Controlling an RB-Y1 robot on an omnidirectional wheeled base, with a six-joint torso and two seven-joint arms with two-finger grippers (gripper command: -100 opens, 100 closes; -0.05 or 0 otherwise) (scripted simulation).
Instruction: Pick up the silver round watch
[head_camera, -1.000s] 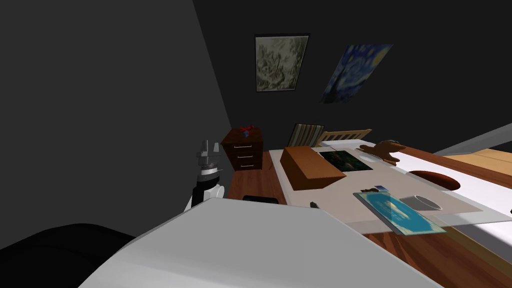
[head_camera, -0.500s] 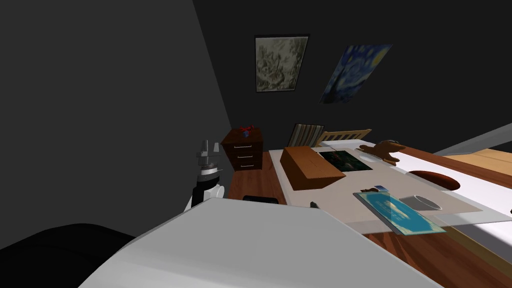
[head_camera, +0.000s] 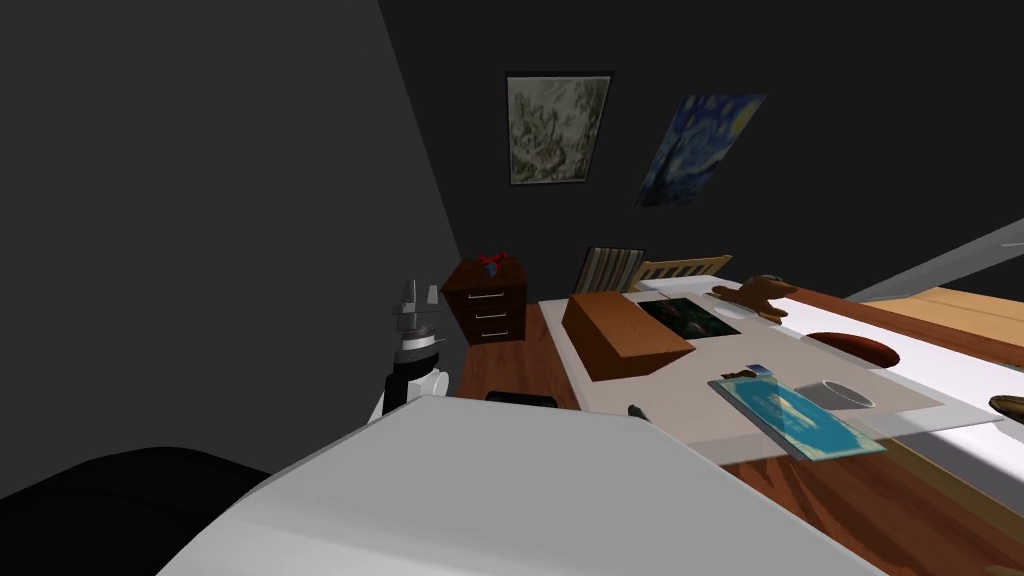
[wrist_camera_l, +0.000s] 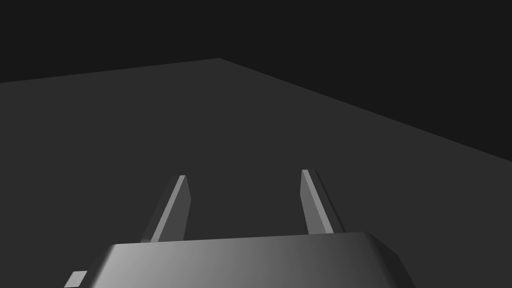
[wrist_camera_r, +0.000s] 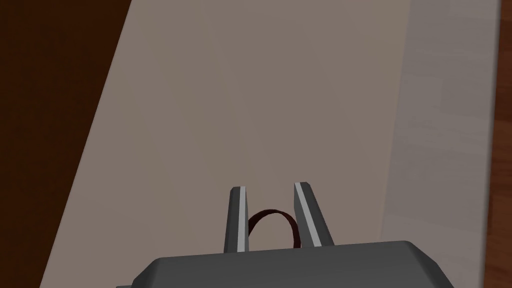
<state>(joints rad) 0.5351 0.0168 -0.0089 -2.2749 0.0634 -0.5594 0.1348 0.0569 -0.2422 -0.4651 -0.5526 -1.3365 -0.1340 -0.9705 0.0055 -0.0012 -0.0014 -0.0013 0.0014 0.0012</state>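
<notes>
Two pincers: the right one narrow on the watch, the left one wide and empty.
A dark wall (head_camera: 200, 200) takes the robot's left. To its right a long beige surface (wrist_camera_r: 280, 100) runs over a wood floor (head_camera: 510, 355). On it are a brown box (head_camera: 625, 335), a teal sheet (head_camera: 800, 418) and, just beside the sheet, a pale bowl (head_camera: 848, 394). A chest of drawers (head_camera: 487, 300) stands near the far end. The left pincer (wrist_camera_l: 243, 173) stands raised beside the wall, fingers wide apart with nothing between them. The right pincer (wrist_camera_r: 272, 186) hangs over the beige surface, fingers drawn close and pressing the sides of the watch (wrist_camera_r: 270, 212), of which a dark brown strap loop shows. Whether the watch touches the surface I cannot tell.
</notes>
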